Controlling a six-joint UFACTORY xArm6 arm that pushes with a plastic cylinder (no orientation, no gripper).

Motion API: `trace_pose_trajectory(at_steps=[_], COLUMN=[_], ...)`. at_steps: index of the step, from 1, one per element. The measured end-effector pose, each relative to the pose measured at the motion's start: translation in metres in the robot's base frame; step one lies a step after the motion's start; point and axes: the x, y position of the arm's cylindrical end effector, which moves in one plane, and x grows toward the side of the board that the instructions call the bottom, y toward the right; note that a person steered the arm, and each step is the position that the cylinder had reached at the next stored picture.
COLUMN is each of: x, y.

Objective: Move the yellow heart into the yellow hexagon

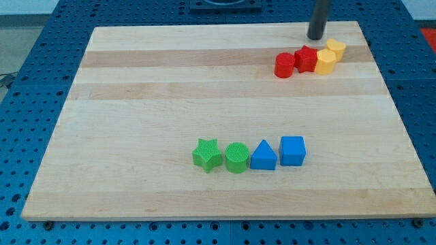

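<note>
The yellow heart (336, 48) lies near the view's top right of the wooden board (136, 102). It touches the yellow hexagon (326, 62), which sits just below and to its left. My tip (317, 37) stands on the board just left of and above the yellow heart, a small gap away from it, and above the red blocks.
A red star-like block (306, 58) and a red cylinder (285, 65) continue the row to the left of the yellow hexagon. Near the view's bottom middle stand a green star (207, 154), a green cylinder (236, 158), a blue triangle (263, 156) and a blue cube (293, 150).
</note>
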Motion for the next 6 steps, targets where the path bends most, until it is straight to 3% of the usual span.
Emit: trace_pose_trajectory(at_steps=[6], x=[0.054], y=[0.028])
